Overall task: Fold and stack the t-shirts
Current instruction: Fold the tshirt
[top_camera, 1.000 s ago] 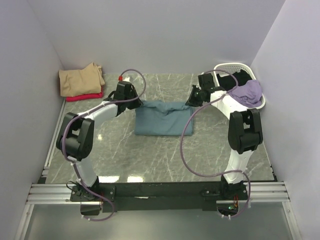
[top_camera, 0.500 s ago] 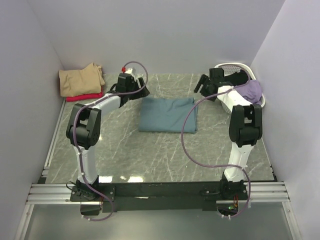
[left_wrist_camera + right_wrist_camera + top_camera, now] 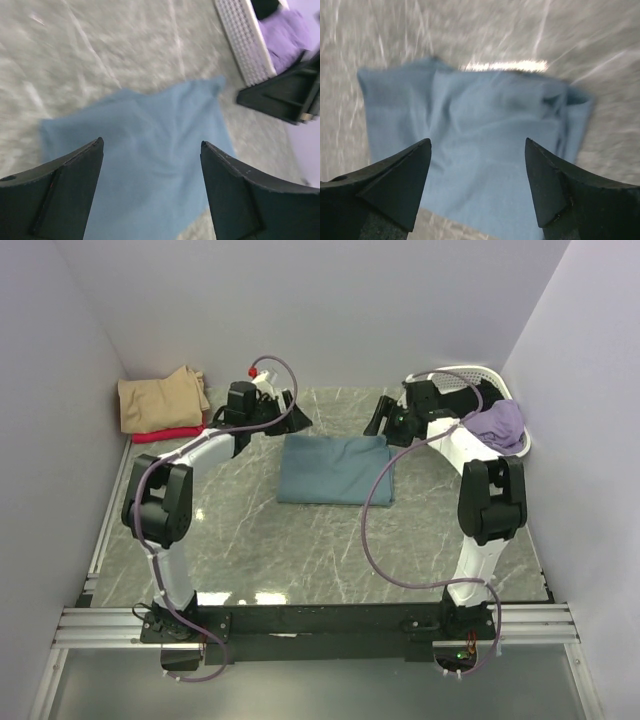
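While both arms are stretching out over the far half of the table (image 3: pixel 300 540), the teal shirt (image 3: pixel 335 470) is lying folded into a tidy rectangle in the middle of the marble top, flat and free of either arm. The left gripper (image 3: pixel 292 420) is hanging just off the cloth's far left corner, with its fingers (image 3: pixel 65 190) spread wide and gripping nothing (its wrist camera is showing blue cloth through the gap, a little blurred). The right gripper (image 3: pixel 383 423) is hovering at the far right corner, its fingers (image 3: pixel 560 185) likewise parted and empty, with the shirt lying below them. Over in the far left corner, a tan shirt (image 3: pixel 160 400) is sitting folded on top of a red shirt (image 3: pixel 170 434), close against the wall. On the far right, the white basket (image 3: pixel 460 371) is holding a lilac shirt (image 3: pixel 497 425), which is draping over its near rim, and a black shirt (image 3: pixel 487 395) is showing deeper inside.
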{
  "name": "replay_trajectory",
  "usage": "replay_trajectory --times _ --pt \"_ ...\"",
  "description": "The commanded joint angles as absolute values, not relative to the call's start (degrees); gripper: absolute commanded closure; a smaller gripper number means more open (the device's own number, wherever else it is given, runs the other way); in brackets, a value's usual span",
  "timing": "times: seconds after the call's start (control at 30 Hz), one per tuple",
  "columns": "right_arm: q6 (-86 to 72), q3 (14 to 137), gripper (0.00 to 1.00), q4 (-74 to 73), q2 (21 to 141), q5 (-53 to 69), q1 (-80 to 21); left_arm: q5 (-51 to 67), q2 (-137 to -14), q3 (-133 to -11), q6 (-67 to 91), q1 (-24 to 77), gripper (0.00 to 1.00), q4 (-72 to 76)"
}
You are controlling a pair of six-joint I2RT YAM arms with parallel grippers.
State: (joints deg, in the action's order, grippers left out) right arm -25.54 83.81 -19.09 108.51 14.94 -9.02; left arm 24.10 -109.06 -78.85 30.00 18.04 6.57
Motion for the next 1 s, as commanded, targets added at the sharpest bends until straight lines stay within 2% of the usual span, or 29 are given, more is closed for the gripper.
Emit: replay_trajectory --times 0.0,0.1,0.2,0.4,0.7,0.97 --pt "-22.68 83.14 0.19 -17.32 110.37 24.06 -9.05 38.29 -115.72 -79.62 33.65 18.1 0.18 14.75" --pt "-23.11 85.42 0.21 -16.35 114.51 30.49 -9.05 46.39 -122.33 -83.58 38.13 18.11 0.22 19.68" --pt "-23.38 86.74 0.21 -15.12 117.24 30.59 -8.97 46.4 -125.85 -84.64 40.16 18.02 0.21 23.11" --pt "-23.2 92.19 0.2 -17.23 122.34 25.67 -8.96 45.44 -130.87 -87.71 39.38 17.49 0.21 22.94" --pt "-25.48 93.7 0.17 -22.76 124.19 7.31 -8.18 41.22 -134.2 -94.21 34.28 15.82 0.19 17.42" --pt "-28.39 92.9 0.17 -26.62 122.96 3.7 -6.59 40.61 -136.06 -95.19 32.96 14.68 0.19 15.65"
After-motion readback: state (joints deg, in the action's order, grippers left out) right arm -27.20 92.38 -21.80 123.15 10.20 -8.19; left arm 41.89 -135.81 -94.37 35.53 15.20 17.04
